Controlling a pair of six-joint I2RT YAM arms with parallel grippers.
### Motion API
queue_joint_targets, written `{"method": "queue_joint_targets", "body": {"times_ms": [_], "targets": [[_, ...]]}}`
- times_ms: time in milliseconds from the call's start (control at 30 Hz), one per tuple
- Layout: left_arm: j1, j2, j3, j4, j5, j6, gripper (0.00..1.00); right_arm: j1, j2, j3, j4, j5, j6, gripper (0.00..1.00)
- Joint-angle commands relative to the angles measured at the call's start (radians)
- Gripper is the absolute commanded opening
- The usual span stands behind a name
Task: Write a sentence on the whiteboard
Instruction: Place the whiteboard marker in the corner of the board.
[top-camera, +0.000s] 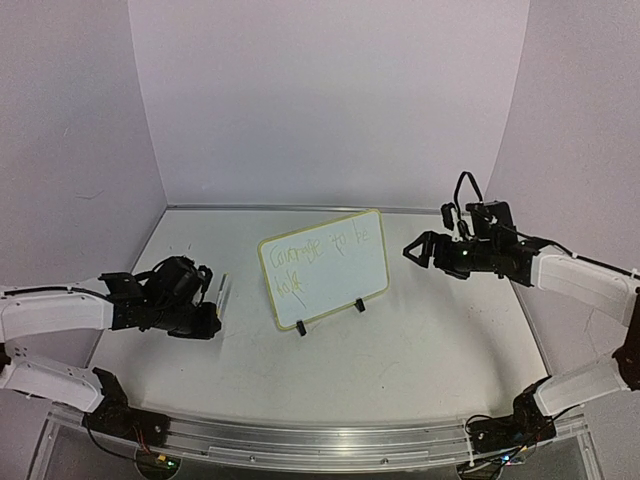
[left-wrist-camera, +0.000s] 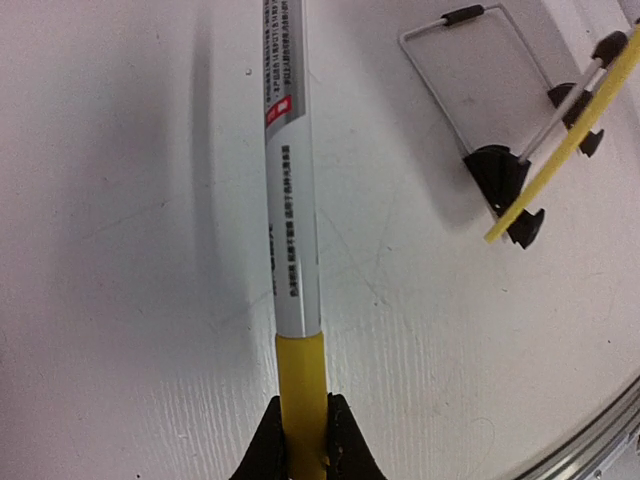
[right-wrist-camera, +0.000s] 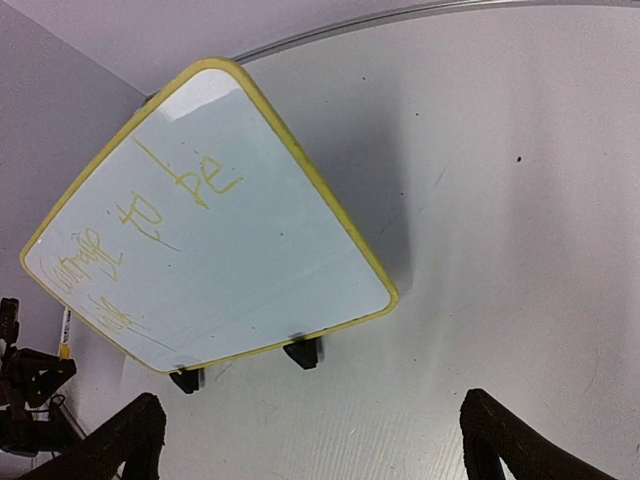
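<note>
The whiteboard (top-camera: 325, 268) stands upright on two black clip feet in the middle of the table, its yellow frame tilted. The sentence (top-camera: 322, 255) in faint yellow-green handwriting fills two short lines on its face; it also shows in the right wrist view (right-wrist-camera: 140, 245). My left gripper (top-camera: 207, 305) is left of the board, shut on a marker (left-wrist-camera: 290, 230) with a white barrel and yellow end, held above the table. My right gripper (top-camera: 415, 252) is open and empty, to the right of the board, facing it. The board (right-wrist-camera: 215, 225) fills much of the left side of the right wrist view.
The board's wire stand and black feet (left-wrist-camera: 500, 170) show at the top right of the left wrist view. The table's metal front rail (top-camera: 320, 440) runs along the near edge. Purple-white walls (top-camera: 330, 90) enclose the back and sides.
</note>
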Motion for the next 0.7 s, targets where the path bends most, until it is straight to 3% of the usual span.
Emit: {"method": "queue_joint_targets", "body": {"times_ms": [0, 200, 267, 400, 500, 667], "targets": [[0.068, 0.122, 0.074, 0.122, -0.012, 0.079, 0.04, -0.019, -0.041, -0.015, -0.017, 0.095, -0.037, 0.98], [0.163, 0.287, 0.127, 0.226, 0.016, 0.163, 0.05, -0.03, -0.059, -0.03, -0.028, 0.118, -0.057, 0.98], [0.172, 0.319, 0.139, 0.255, 0.022, 0.181, 0.09, -0.033, -0.061, -0.04, -0.028, 0.119, -0.06, 0.98], [0.184, 0.37, 0.165, 0.273, 0.016, 0.204, 0.38, -0.037, -0.066, -0.056, -0.026, 0.121, -0.063, 0.98], [0.198, 0.381, 0.174, 0.278, -0.004, 0.214, 0.68, -0.04, -0.068, -0.061, -0.026, 0.131, -0.069, 0.98], [0.211, 0.375, 0.179, 0.282, -0.031, 0.225, 0.92, -0.045, -0.068, -0.068, -0.026, 0.138, -0.082, 0.98]]}}
